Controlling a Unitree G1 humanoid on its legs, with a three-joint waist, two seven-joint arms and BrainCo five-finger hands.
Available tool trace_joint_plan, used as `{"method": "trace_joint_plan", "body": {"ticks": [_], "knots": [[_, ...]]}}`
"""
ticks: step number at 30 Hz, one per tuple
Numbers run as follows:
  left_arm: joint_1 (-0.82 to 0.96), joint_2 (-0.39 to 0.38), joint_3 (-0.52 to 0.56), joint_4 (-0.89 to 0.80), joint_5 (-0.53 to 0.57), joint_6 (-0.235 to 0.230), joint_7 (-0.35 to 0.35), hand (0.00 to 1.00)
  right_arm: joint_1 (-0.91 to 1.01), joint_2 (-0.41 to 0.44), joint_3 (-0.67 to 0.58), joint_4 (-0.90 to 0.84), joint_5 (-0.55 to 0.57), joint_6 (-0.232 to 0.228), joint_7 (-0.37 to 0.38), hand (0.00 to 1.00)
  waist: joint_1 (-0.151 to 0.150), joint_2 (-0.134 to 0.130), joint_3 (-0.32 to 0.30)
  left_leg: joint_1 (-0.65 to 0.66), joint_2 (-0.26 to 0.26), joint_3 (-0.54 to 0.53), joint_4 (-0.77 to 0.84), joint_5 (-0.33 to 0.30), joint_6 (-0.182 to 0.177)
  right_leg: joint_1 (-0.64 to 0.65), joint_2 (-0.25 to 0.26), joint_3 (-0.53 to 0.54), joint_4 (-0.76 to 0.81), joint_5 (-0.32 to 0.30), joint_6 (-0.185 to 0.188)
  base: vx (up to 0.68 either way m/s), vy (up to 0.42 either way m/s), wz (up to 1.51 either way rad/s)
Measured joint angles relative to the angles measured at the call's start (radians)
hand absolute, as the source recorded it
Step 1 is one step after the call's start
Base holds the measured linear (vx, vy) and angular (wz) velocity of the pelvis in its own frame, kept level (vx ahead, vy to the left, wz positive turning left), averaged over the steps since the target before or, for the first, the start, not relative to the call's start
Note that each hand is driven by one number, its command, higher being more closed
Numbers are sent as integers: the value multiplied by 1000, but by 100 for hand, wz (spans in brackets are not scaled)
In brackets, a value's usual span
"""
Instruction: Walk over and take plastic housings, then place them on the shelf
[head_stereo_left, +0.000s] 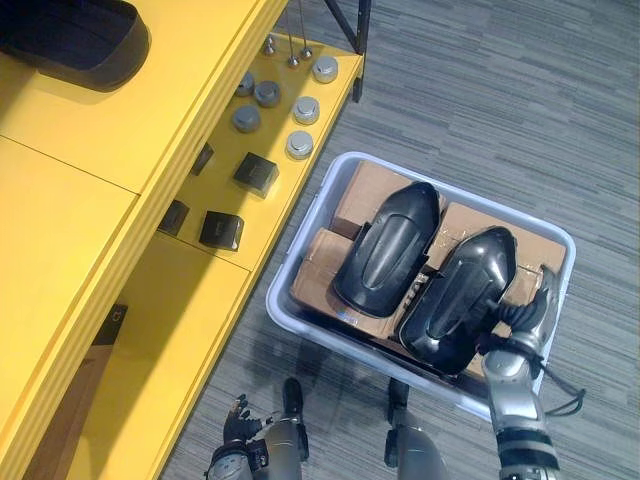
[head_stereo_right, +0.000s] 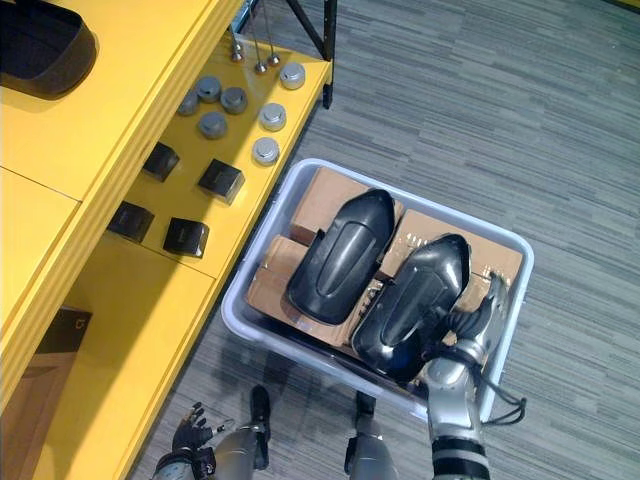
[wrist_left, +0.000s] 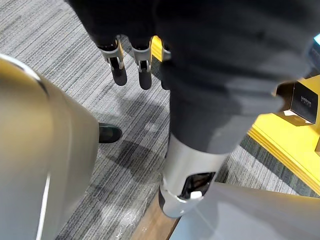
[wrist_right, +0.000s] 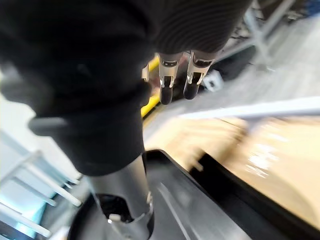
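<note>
Two dark plastic housings lie side by side on cardboard in a pale grey bin (head_stereo_left: 303, 232) on the floor: the left housing (head_stereo_left: 390, 250) and the right housing (head_stereo_left: 460, 300). My right hand (head_stereo_left: 527, 318) hangs over the bin's right side, just beside the right housing, with fingers (wrist_right: 167, 82) straight and holding nothing. Whether it touches the housing I cannot tell. My left hand (head_stereo_left: 238, 420) hangs low by the yellow shelf unit, fingers (wrist_left: 120, 70) straight and empty. A third dark housing (head_stereo_left: 70, 45) rests on the top shelf at the far left.
The yellow shelf unit (head_stereo_left: 60, 250) runs along the left. Its lower shelf holds several metal cylinders (head_stereo_left: 300, 145) and small black boxes (head_stereo_left: 255, 172). A black frame leg (head_stereo_left: 360, 40) stands at the shelf's far end. Grey carpet surrounds the bin on the right.
</note>
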Motion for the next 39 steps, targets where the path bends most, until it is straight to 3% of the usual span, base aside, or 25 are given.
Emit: {"method": "trace_joint_plan", "body": {"ticks": [7, 8, 12, 16, 20, 23, 27, 30, 34, 35, 39], "knots": [[-7, -2, 0, 17, 0, 5, 5, 0, 51, 61, 15, 30, 51, 4, 16, 0, -3, 6, 3, 0, -1, 3, -2, 2, 1, 0, -1, 6, -5, 3, 0, 0, 0, 0], [-7, -2, 0, 19, 0, 7, 6, 0, 45, 62, 17, 67, 57, 7, 17, 100, -2, 6, 3, 0, -2, 3, -6, 4, 2, 0, -1, 6, -9, 5, 1, 0, 0, 0], [-11, 0, 0, 34, 0, 7, 8, 0, -49, 46, -43, 204, 64, 19, -13, 100, 0, 9, 4, 0, -10, 1, -14, 10, 4, 2, -8, 4, -15, 10, 4, -12, 26, 3], [-21, 6, -3, 61, -5, 6, 8, 0, -248, -92, -150, 450, 173, 19, -20, 100, 12, 15, 6, -2, -18, -4, -13, 17, 8, 6, -15, -6, -15, 16, 6, -47, 36, 8], [-30, 7, -18, 88, -27, 8, 4, 0, -398, -253, -148, 666, 280, 4, 23, 100, 19, 45, 11, -39, -23, -29, 5, 23, 8, -9, -18, -21, -13, 22, 5, -63, 26, 15], [-34, 5, -17, 88, -39, 9, 1, 0, -428, -309, -114, 734, 303, -9, 62, 100, 28, 68, 18, -51, -22, -41, 19, 24, 8, -10, -18, -36, -11, 24, 5, -35, 18, 8], [-34, 4, -8, 76, -44, 10, -4, 0, -412, -325, -59, 708, 297, -9, 117, 100, 26, 69, 19, -54, -17, -44, 35, 23, 8, -5, -14, -36, -6, 24, 5, -1, 4, 2], [-15, -3, 13, 5, -65, 11, -18, 0, -298, -309, 37, 545, 214, 11, 158, 100, 22, 66, 21, -26, -10, -44, 35, 20, 6, 23, -9, -37, -7, 24, 4, 0, 0, 0], [59, -6, 13, -243, -80, 16, -34, 0, -101, -247, 59, 312, 42, 28, 213, 100, 12, 63, 19, 61, -8, -45, 14, 16, 0, 106, -6, -41, -17, 16, 5, -8, 2, 0], [90, -5, 15, -348, -80, 14, -53, 0, -31, -244, 58, 258, -22, 30, 230, 100, 11, 57, 0, 91, -11, -43, -6, 15, -2, 128, -8, -43, -19, 9, 11, 0, 0, 0], [151, 11, 27, -535, -81, 18, -97, 0, 64, -237, 45, 139, -98, 38, 258, 100, -17, 24, -73, 163, -16, -27, -66, 24, -3, 178, -11, -37, -47, 7, 14, 24, 5, -6]]}}
